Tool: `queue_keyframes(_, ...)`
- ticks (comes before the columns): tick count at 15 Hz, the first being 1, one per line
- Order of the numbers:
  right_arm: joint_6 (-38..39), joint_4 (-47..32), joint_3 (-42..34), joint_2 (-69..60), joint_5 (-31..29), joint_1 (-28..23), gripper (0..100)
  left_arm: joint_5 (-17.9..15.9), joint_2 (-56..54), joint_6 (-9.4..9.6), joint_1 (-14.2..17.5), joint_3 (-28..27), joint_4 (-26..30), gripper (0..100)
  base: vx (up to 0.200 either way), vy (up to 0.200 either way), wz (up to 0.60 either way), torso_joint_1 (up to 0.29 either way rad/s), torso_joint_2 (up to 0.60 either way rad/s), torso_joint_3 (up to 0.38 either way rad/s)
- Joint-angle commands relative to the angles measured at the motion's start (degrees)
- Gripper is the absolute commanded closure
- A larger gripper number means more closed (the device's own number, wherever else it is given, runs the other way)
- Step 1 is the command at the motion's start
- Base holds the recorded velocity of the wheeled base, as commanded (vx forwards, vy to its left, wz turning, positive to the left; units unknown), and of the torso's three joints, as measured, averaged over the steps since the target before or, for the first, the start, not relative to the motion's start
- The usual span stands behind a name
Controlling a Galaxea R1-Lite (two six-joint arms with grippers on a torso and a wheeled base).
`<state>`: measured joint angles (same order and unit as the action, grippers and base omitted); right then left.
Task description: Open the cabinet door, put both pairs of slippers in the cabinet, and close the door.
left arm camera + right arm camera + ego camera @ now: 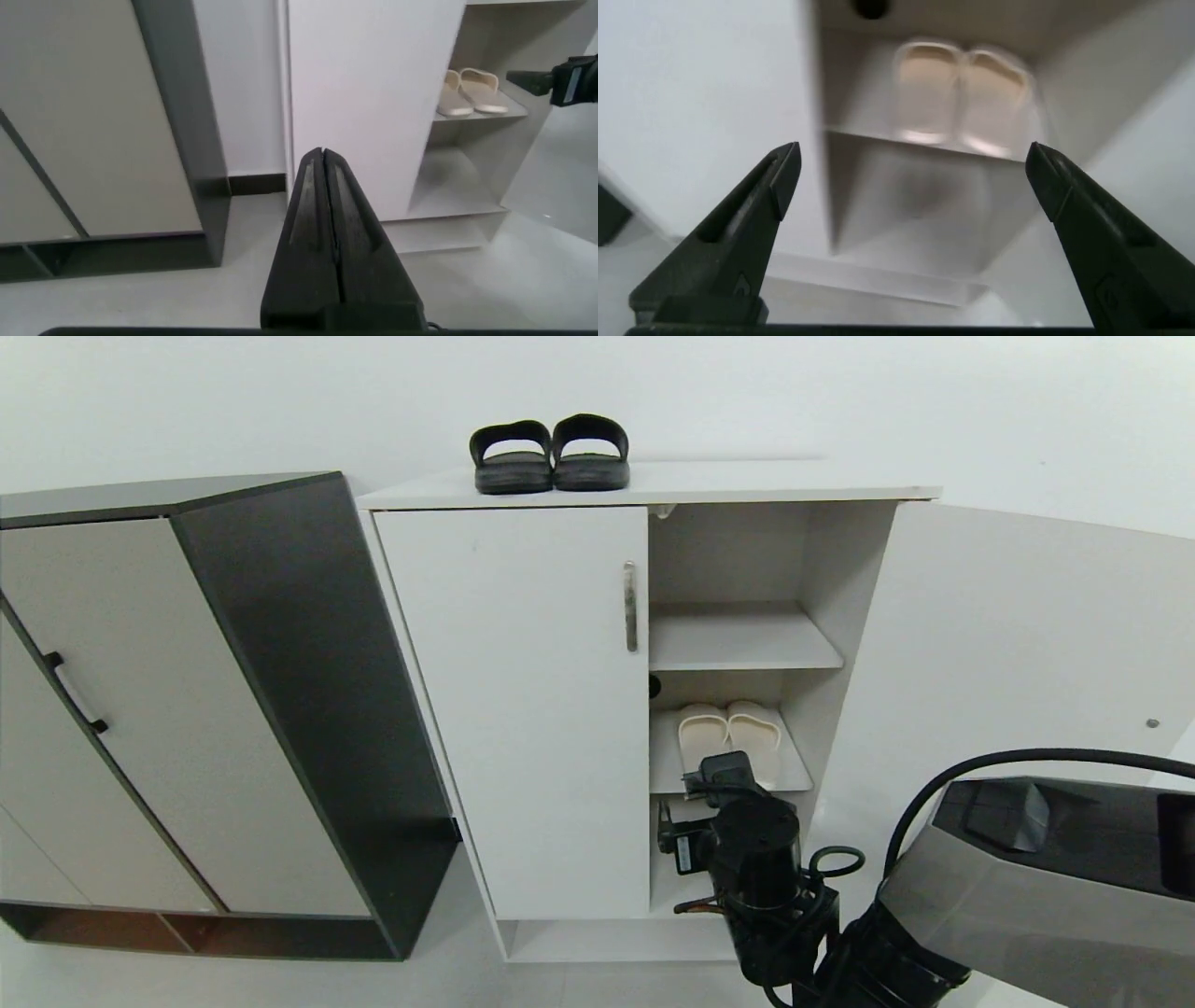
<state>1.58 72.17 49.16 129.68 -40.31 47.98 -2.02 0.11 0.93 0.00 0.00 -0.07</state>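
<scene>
- The white cabinet (766, 483) is built of smooth, matt, flat-edged panels. Its left door (513, 728) is closed and carries a slim upright metal handle (630, 607) at its inner edge.
- Its right door (1008, 644) is swung wide open, exposing a tall compartment split by two flat white shelves.
- The upper shelf (742, 637) is bare.
- The middle shelf (794, 767) holds the cream slippers (728, 733), a soft-looking, rounded pair lying flat, side by side and touching. Their long axes run front to back, with the strap ends toward the back of the cabinet and the heels toward the opening.
- The black slippers (551, 455) sit on the cabinet's top panel above the closed door. They have thick soles and broad arched straps, and lie side by side and touching, with their long axes running front to back. Which end faces forward is not clear.
- The right gripper (913, 149) hangs just in front of the open compartment, below the cream pair. Its dark, wedge-shaped jaws are spread wide with nothing between them.
- The left gripper (322, 154) is low over the pale floor (523, 280), facing the closed door. Its two long black fingers are pressed flat together, holding nothing.
- A dark grey cabinet (308, 691) stands just beside the white one on the left. It has a pale door (103, 709) with a black bar handle (75, 693).
</scene>
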Motion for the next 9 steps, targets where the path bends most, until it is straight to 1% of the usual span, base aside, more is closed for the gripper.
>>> queue_keyframes(1,-0.2,1.5,-2.0,-0.2,1.3,-0.2,0,-0.1,0.0,0.04,0.0,0.0,0.0,100,0.0,0.2,0.0,0.002,0.0,0.002)
queue_keyframes(7,-2.8,6.3,-3.3,0.6,1.7,-1.3,0,-0.1,0.0,0.04,0.0,0.0,0.0,100,0.0,0.2,0.0,0.004,0.0,0.002)
queue_keyframes(9,-3.3,7.9,-3.5,1.0,2.7,-1.4,0,-0.1,0.0,0.04,0.0,0.0,0.0,100,0.0,0.2,0.0,0.005,0.0,0.002)
